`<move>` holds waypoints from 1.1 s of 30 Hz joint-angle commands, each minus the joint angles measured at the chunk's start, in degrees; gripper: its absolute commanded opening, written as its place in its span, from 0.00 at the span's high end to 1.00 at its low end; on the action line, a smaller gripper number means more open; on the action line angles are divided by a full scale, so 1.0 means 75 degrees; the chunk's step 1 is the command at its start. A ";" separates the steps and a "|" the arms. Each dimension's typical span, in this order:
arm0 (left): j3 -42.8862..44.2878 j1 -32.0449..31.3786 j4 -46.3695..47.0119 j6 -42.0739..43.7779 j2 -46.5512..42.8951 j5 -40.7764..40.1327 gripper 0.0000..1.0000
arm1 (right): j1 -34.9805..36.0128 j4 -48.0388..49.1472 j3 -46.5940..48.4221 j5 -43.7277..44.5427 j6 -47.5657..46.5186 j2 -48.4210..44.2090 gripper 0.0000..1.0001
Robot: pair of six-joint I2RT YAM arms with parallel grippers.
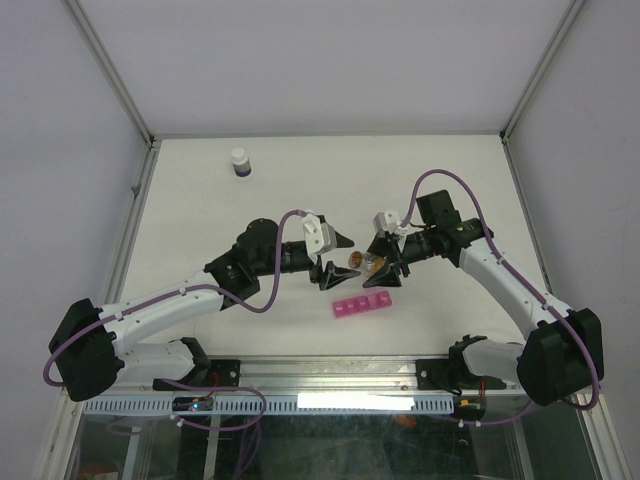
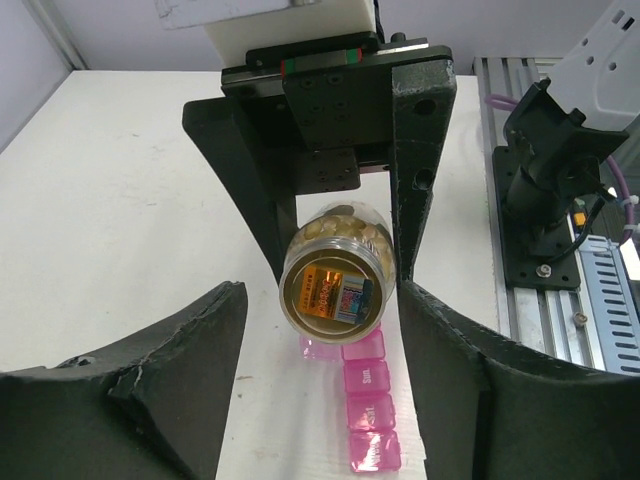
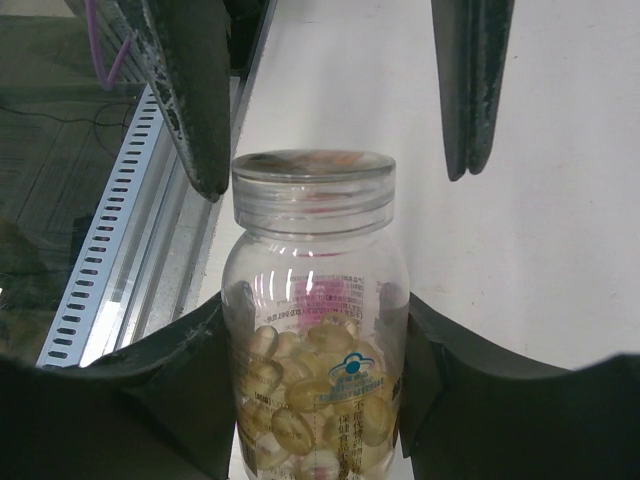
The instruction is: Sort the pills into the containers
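The right gripper (image 1: 384, 262) is clamped on a clear pill bottle (image 3: 315, 340), held sideways above the table (image 1: 250, 210). The jaws of the left gripper (image 1: 333, 258) stand apart, flanking the lid (image 3: 313, 180) without contact. The pink pill-box strip (image 1: 363, 305) lies on the table just beneath the bottle. Risk: an off-centre grip on the lid may twist the bottle within the right jaws. If the lid frees abruptly, capsules (image 3: 300, 400) may scatter past the compartments.

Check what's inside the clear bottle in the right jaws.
Yellowish oval pills fill the end of the bottle away from the lid; near the lid it looks empty. The printed label hides some of the pile, so no count.
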 commanded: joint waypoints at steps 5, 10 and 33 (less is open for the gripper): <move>0.0355 0.0017 0.0437 -0.0068 0.0099 0.0409 0.48 | 0.0034 0.0030 0.0333 -0.0314 -0.0170 -0.0236 1.00; 0.0336 0.0029 0.0482 -0.0252 0.0143 0.0403 0.62 | 0.0041 0.0019 0.0346 -0.0305 -0.0167 -0.0246 1.00; 0.0328 -0.0616 0.0171 -0.6644 -0.0438 -0.3869 0.97 | -0.0032 0.0621 0.0312 -0.0049 0.0726 -0.0165 1.00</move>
